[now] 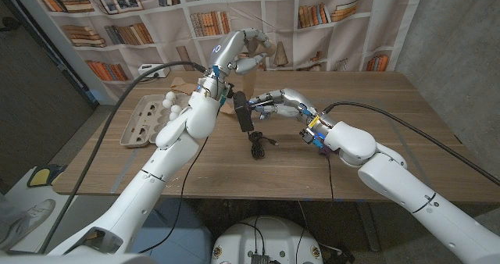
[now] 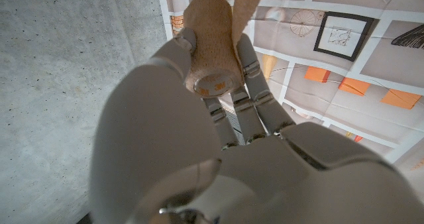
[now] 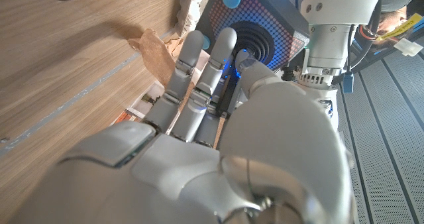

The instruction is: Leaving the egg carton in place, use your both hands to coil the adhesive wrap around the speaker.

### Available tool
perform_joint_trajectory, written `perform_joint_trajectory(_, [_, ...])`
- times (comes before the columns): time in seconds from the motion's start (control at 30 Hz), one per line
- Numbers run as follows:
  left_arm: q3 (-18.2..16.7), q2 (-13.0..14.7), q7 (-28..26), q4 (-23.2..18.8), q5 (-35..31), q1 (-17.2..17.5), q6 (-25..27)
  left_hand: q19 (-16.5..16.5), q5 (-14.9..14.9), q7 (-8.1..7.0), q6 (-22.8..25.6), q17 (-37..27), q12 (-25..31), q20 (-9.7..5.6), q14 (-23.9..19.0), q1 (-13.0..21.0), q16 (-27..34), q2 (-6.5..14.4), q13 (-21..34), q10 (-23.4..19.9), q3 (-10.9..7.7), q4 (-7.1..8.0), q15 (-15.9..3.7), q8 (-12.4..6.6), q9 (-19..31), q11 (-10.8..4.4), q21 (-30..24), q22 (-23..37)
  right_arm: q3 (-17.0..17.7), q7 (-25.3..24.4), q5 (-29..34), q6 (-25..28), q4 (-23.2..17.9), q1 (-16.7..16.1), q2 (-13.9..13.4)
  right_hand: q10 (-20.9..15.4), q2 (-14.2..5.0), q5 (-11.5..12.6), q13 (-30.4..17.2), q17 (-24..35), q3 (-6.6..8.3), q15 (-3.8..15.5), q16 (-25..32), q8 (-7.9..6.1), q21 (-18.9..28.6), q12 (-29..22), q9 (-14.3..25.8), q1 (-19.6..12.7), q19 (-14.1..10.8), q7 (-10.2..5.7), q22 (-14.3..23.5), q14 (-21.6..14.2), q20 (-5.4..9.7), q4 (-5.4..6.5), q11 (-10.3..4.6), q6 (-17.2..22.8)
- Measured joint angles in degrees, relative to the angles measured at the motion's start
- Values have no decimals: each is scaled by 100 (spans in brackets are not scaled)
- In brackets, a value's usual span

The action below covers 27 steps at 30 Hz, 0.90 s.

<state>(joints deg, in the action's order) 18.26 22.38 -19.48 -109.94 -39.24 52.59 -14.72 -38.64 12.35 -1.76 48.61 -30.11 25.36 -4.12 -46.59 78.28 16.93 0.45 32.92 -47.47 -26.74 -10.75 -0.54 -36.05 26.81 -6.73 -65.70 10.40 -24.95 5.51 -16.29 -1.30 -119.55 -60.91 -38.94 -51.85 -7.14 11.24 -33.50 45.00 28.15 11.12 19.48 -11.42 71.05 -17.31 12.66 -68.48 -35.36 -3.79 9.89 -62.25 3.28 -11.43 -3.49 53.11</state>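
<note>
My left hand (image 1: pixel 244 50) is raised above the middle of the table and grips the tan roll of adhesive wrap (image 2: pixel 211 46) between thumb and fingers. A loose strip (image 1: pixel 251 75) hangs from the roll toward the black speaker (image 1: pixel 243 112). My right hand (image 1: pixel 283 104) holds the speaker upright, and its fingers (image 3: pixel 211 58) lie against the dotted grille (image 3: pixel 255 33) with its blue button. A tan end of wrap (image 3: pixel 156 52) shows beside the speaker. The grey egg carton (image 1: pixel 145 123) with white eggs (image 1: pixel 173 101) lies to the left.
The speaker's black cable (image 1: pixel 258 145) hangs coiled in the air just below it. Brown paper (image 1: pixel 184 84) and a white object (image 1: pixel 153 70) sit at the far left edge. A bookshelf backdrop hangs behind the table.
</note>
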Motion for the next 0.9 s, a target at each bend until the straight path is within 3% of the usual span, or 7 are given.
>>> perform_joint_trajectory(0.9, [-60,66,54,-250,155,191,-150,40,7,0,0,-44,-15,-18,1,6,-32,-6,56,-2,-6,-6,-1,0,1,2,-65,3,-123,-104,253,376,80,309,154,2,18,0,-67,-1,0,0,-22,0,36,36,-1,-18,21,0,0,0,21,0,-2,0])
